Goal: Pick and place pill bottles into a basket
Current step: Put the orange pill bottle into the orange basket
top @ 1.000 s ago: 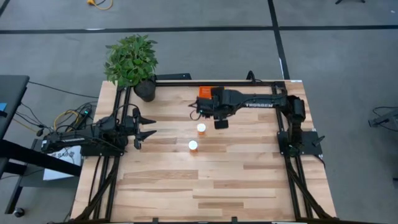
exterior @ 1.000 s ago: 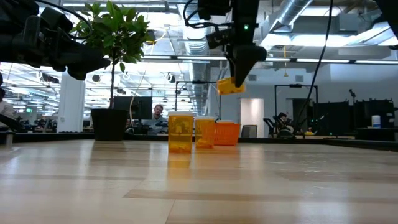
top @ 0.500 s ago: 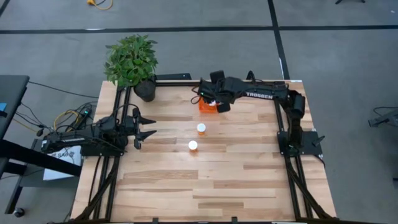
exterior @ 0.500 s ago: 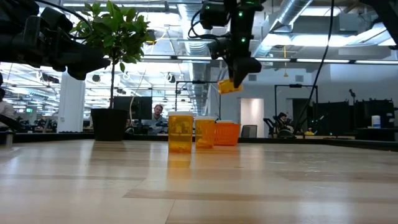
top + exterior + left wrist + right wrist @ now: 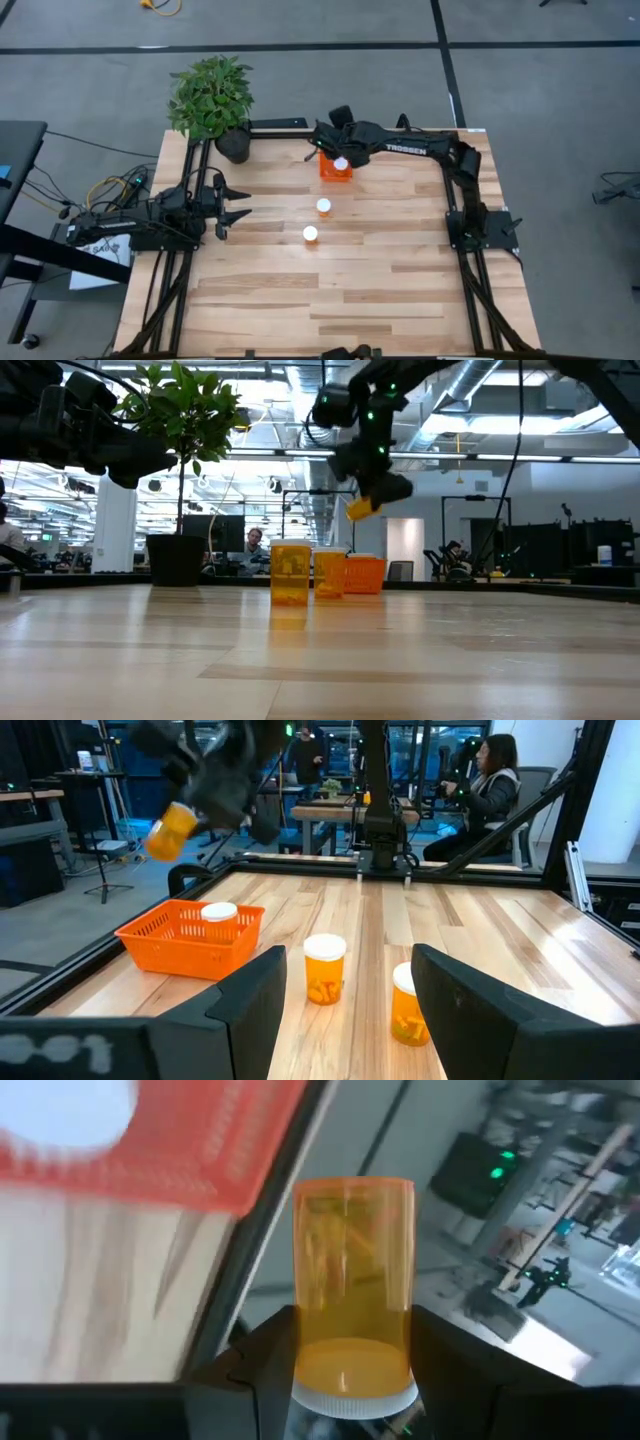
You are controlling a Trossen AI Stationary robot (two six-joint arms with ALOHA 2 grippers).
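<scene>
Above the far middle of the desk [image 5: 330,290], the right gripper [image 5: 331,150] hangs over the orange basket [image 5: 335,175], its fingers closed on a pill bottle [image 5: 353,1280]. In the right wrist view that bottle sits between the two dark fingers, white cap toward the camera and amber body pointing away, with a corner of the basket and the desk's edge beyond it. From the low view the held bottle [image 5: 362,508] is tilted and well clear of the desk, higher than the basket and the standing bottles.

One capped bottle [image 5: 341,163] already lies inside the basket; the left wrist view shows its white cap [image 5: 219,912] rising just above the mesh wall. Two more bottles stand upright on the bare wood nearer the middle of the desk, one [image 5: 323,206] closer to the basket and the other [image 5: 311,234] a little farther toward the front, apart from each other and from the basket. Nothing stands between them and the basket.

A potted plant [image 5: 212,97] in a dark pot sits at the far left corner, well apart from the basket. The left gripper [image 5: 238,202] waits at the left side of the desk, its fingers spread wide and holding nothing, pointing toward the two standing bottles. Black frame rails run along the desk's sides. A person [image 5: 492,780] sits in the room beyond the desk.
</scene>
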